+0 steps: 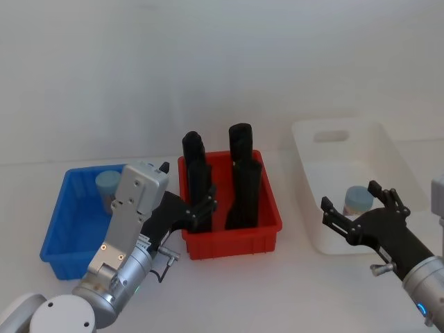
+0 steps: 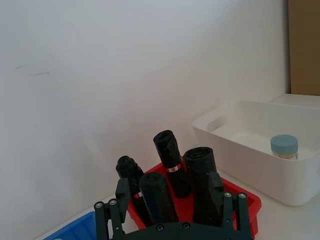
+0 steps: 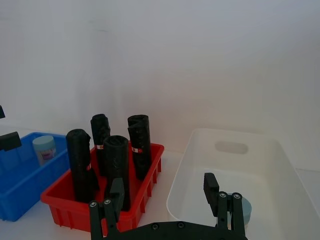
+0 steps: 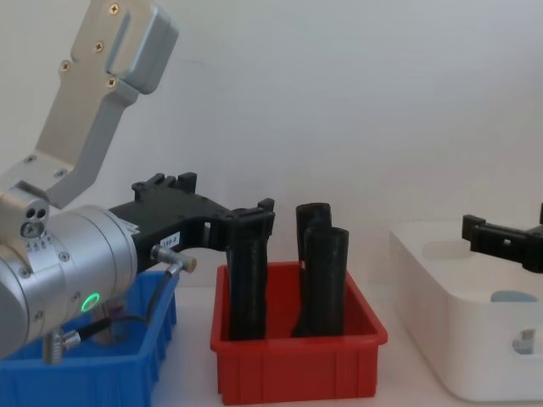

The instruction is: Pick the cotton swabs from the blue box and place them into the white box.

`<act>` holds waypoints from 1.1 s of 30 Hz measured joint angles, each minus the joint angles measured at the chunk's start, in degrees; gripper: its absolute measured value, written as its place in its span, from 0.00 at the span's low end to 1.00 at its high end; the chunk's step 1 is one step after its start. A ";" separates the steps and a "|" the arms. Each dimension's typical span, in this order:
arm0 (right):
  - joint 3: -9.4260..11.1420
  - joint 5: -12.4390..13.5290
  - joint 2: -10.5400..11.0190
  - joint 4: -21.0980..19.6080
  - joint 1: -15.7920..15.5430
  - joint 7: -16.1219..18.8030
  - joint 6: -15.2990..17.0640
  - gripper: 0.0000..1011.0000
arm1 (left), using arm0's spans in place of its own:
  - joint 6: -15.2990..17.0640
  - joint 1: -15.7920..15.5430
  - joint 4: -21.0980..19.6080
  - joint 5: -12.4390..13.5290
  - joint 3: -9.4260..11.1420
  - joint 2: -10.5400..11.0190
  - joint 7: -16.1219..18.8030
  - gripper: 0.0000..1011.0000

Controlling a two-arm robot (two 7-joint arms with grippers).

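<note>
You're looking at three bins sitting in a row on the white desk. The blue box is at 9 o'clock, a red bin is in the middle and the white box is at 3 o'clock.

One cotton swabs tub is standing upright in the blue box, toward its 12 o'clock end, with nothing touching it. A second cotton swabs tub is standing upright on the white box's floor, a little toward 6 o'clock of its centre.

Four black rolls are standing upright in the red bin.

Your left gripper is hanging at the red bin's 9 o'clock edge, between the blue box and the rolls. Its fingers are spread wide and are holding nothing. The left wrist view is showing the rolls between the fingers. You can't tell whether a fingertip is touching the nearest roll. In the head view the left arm is covering the blue box's 3 o'clock side.

Your right gripper is hovering over the white box, above the second cotton swabs tub. Its fingers are spread apart and gripping nothing. The chest view is showing a gap between the gripper and the tub's lid.
</note>
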 joint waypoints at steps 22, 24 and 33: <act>-0.83 -4.56 -3.77 12.36 8.95 7.08 -1.81 0.99 | 0.03 0.00 0.00 -0.01 0.00 0.00 -0.01 0.99; -1.01 -5.24 -4.44 14.30 10.41 8.21 -2.22 0.99 | 0.03 0.00 0.00 -0.01 0.00 0.00 -0.01 0.99; -1.92 -7.46 -7.23 22.49 16.53 11.94 -3.91 0.99 | 0.03 0.00 0.00 -0.01 0.00 0.00 -0.01 0.99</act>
